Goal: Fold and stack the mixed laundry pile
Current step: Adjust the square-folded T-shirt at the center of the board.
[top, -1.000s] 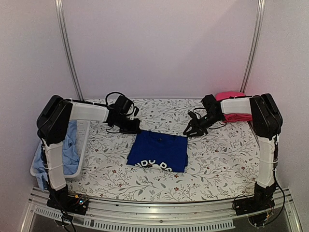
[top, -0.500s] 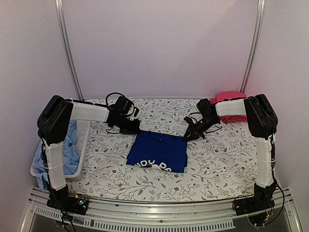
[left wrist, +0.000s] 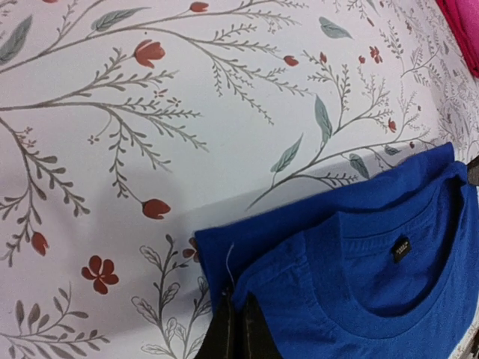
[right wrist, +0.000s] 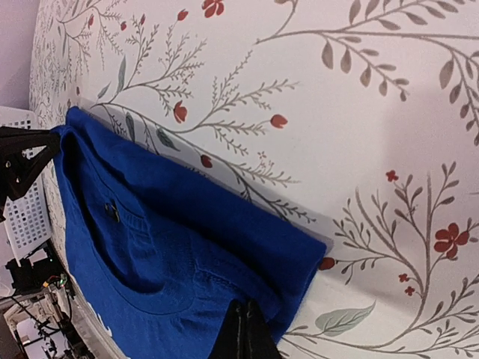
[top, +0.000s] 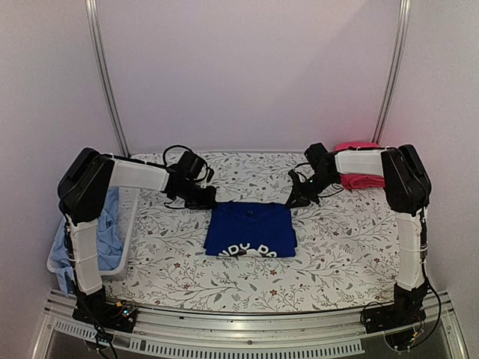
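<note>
Top view high above near edge of table (top: 254, 168), facing far edge, wrist views close, angled down, both sharing royal-blue shirt (top: 251, 228) collar.

Watched royal-blue shirt (top: 251, 224) slide away from basket (top: 129, 221) and square up; more white print showed. Right gripper (top: 298, 197), pinching its corner, went with it.

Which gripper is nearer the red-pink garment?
Right. The right gripper, shut on the far right corner of the blue shirt, sits just left of the red-pink garment; the left gripper holds the far left corner, across the shirt.
</note>
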